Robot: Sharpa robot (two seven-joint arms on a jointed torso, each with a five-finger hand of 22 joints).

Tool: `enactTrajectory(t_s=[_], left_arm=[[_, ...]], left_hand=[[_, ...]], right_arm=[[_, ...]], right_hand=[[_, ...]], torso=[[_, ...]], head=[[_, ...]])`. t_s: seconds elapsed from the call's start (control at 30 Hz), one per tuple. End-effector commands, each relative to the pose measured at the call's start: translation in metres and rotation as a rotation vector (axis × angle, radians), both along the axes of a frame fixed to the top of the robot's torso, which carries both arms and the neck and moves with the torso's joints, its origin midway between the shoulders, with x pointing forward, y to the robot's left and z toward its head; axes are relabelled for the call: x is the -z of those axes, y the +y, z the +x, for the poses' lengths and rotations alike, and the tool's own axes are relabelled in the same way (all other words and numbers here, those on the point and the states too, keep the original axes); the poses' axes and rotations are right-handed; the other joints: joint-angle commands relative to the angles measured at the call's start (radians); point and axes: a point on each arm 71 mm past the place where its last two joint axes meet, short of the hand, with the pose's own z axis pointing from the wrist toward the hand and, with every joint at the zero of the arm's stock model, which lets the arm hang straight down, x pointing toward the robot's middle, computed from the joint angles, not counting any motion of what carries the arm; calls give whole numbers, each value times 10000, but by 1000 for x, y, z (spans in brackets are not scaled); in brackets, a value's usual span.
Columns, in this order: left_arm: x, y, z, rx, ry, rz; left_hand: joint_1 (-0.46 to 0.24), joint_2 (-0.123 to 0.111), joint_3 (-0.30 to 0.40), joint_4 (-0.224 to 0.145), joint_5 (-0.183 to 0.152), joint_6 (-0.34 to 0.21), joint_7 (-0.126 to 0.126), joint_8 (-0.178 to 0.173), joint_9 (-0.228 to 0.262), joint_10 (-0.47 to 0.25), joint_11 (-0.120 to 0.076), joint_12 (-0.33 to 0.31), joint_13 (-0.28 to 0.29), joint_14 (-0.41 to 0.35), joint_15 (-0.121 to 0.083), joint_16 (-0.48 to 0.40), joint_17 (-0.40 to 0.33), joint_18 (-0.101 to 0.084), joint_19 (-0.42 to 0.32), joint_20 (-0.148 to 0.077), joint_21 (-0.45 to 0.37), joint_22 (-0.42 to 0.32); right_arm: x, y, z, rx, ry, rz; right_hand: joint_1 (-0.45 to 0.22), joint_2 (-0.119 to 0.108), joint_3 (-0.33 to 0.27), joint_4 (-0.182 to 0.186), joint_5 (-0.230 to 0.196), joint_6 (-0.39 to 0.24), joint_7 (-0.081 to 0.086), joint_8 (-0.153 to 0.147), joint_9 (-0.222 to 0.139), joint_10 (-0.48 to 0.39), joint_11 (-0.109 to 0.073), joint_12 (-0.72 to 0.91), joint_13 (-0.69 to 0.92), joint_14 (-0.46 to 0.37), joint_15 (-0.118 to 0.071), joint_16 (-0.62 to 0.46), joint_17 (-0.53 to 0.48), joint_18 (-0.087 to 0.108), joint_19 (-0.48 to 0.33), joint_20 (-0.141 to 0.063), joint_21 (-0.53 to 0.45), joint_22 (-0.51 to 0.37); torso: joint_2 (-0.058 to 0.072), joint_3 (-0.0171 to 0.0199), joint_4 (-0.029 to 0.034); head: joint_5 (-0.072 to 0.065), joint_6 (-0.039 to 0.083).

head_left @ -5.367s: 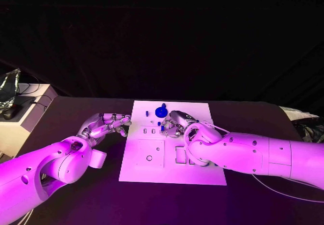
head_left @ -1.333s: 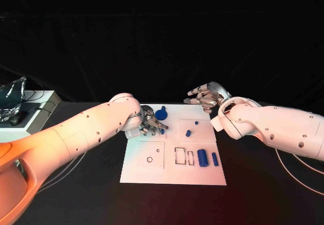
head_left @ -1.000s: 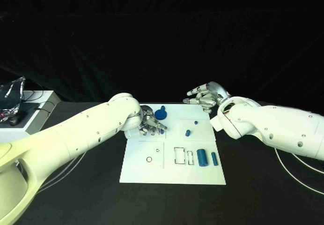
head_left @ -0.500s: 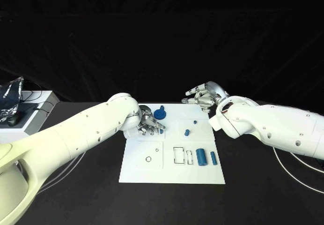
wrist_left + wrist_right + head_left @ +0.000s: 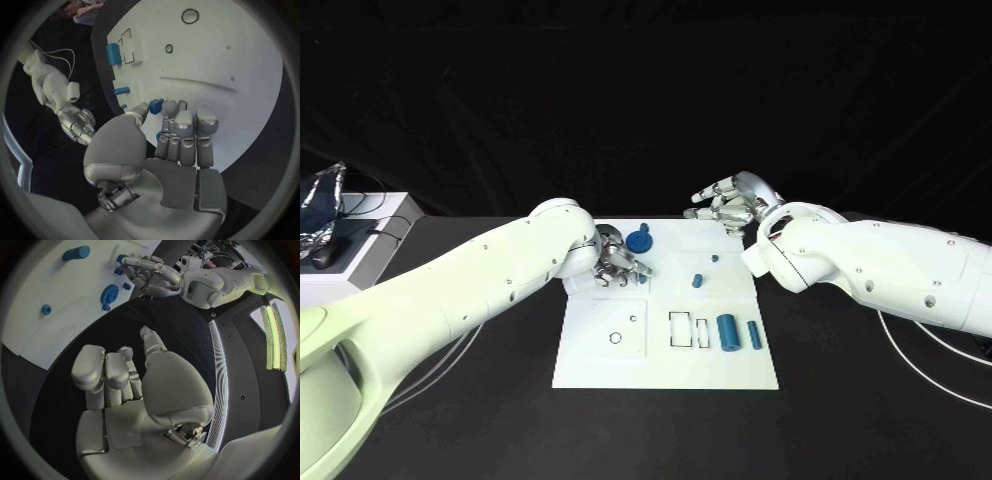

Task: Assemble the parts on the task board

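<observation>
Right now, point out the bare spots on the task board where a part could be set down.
The near strip of the task board, below the cutouts, is bare; so is the patch between the ring cutout and the left robot hand. It is crowded by the blue cylinders and round the disc.

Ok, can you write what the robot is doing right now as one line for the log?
left hand: on task board, fingertips at small blue part | right hand: raised past far edge, holding nothing | large blue cylinder: lying untouched

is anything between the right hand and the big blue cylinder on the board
Yes, two small parts. The right hand hovers past the board's far edge, holding nothing; the cylinder lies near its right side with only two small blue parts on the bare board between.
</observation>
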Motion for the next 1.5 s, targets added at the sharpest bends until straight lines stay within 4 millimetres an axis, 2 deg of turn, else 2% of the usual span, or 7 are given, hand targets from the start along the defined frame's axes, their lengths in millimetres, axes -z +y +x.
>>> enactTrajectory(t_s=[0.03,0.43,0.93,1.0,1.1,1.23,1.5], left_arm=[[0,-4,-2,190,162,-202],[3,-6,-2,193,306,-355],[4,-4,-2,139,403,-752],[4,-2,-2,84,399,-789],[4,1,0,-200,267,-914],[3,6,1,-588,162,-1085],[0,15,-2,-912,49,-1169]], left_hand=[[-3,76,19,-50,-48,-36,61,-57,11,-91,1,-3,-8,-45,4,-53,-14,-94,1,34,-38,-7],[361,518,467,-816,-50,-87,58,-165,-82,-160,-13,-51,-113,-93,-8,-46,-62,-88,-22,46,-179,105],[1270,757,2680,-2278,97,-392,86,-129,55,-114,-9,-520,-610,-218,0,-105,-125,-82,-203,36,-392,116],[1072,647,2958,-2373,428,-386,57,26,221,-81,-41,-527,-712,-210,-17,-90,-109,-72,-204,32,-414,143],[806,438,3035,-2430,1573,-311,-19,239,456,10,-106,-514,-753,-108,-69,8,8,-81,-90,8,-341,254],[468,181,3204,-2549,2538,-173,-130,433,731,261,-214,-488,-793,162,-158,263,337,-125,237,-55,-88,566],[-6,52,3470,-2805,2916,304,-289,79,1393,680,-357,-647,-790,516,-283,338,952,-239,494,-268,-34,823]], right_arm=[[0,2,0,-196,14,-104],[1,3,0,-263,82,-156],[2,4,0,-269,210,-191],[2,3,1,-258,225,-191],[2,3,1,-252,238,-186],[2,3,1,-258,254,-180],[3,-1,1,-180,269,-192]], right_hand=[[-109,53,22,19,8,-7,42,-63,4,-71,-27,33,-10,44,-1,-35,8,100,407,10,-58,1251],[-109,53,22,19,8,-7,42,-63,4,-71,-27,33,-10,44,-1,-35,8,100,407,10,-58,1251],[-138,87,11,17,104,-6,44,-68,4,-70,-26,51,-3,38,-1,-51,-4,106,401,12,-95,1242],[-138,87,11,17,104,-6,44,-68,4,-70,-26,51,-3,38,-1,-51,-4,106,401,12,-95,1242],[-138,87,11,17,104,-6,44,-68,4,-70,-26,51,-3,38,-1,-51,-4,106,401,12,-95,1242],[-151,82,0,20,132,-3,40,-67,5,-64,-28,60,2,41,-3,-60,-11,106,401,11,-96,1243],[-151,82,0,20,132,-3,40,-67,5,-64,-28,60,2,41,-3,-60,-11,106,401,11,-96,1243]], torso=[[-6,5,6],[-12,5,14],[-27,8,0],[-30,9,7],[-28,6,12],[-29,25,4],[-96,21,53]], head=[[-34,-14],[-5,-80],[41,-93],[34,-108],[50,-102],[57,-80],[97,-106]])
